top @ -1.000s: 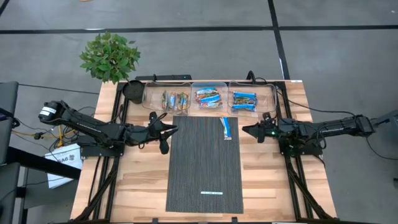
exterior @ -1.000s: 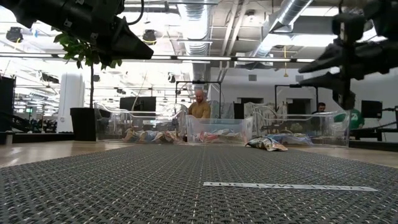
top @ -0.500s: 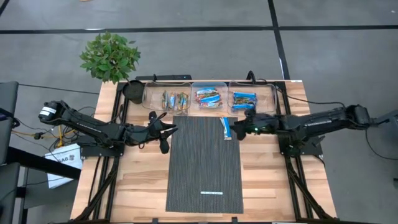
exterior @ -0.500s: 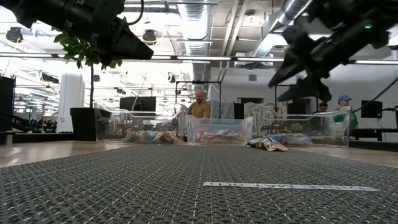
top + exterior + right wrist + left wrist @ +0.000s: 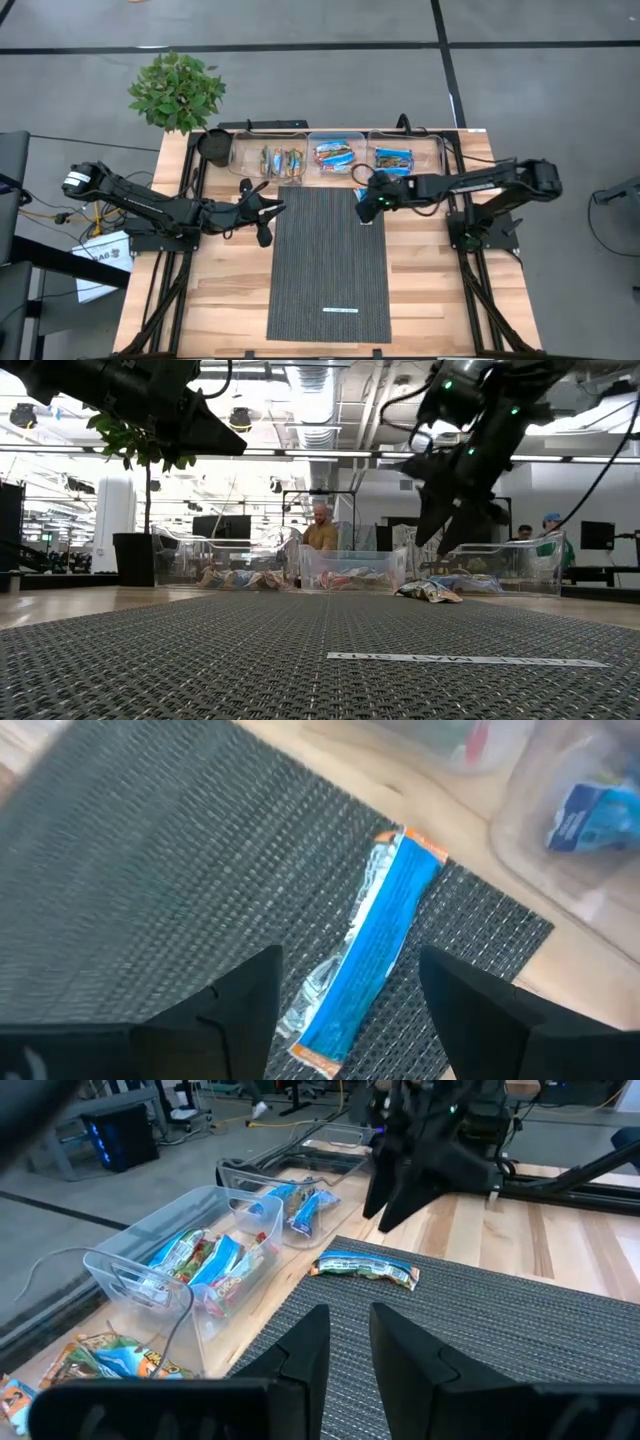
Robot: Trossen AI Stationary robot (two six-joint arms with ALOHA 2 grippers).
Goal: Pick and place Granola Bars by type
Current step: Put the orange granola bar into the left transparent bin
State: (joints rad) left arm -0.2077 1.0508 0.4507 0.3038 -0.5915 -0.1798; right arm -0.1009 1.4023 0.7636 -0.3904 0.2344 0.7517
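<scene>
right tool (image 5: 345, 995) open | above blue bar (image 5: 372, 945) | on mat (image 5: 150, 870)

Bins (image 5: 336, 153) behind; open mat (image 5: 325, 270) ahead

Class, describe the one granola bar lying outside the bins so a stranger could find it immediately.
Start at the dark woven mat, then go to its far right corner beside the three clear bins. A blue bar lies flat there under the open right gripper, the only one loose.
</scene>
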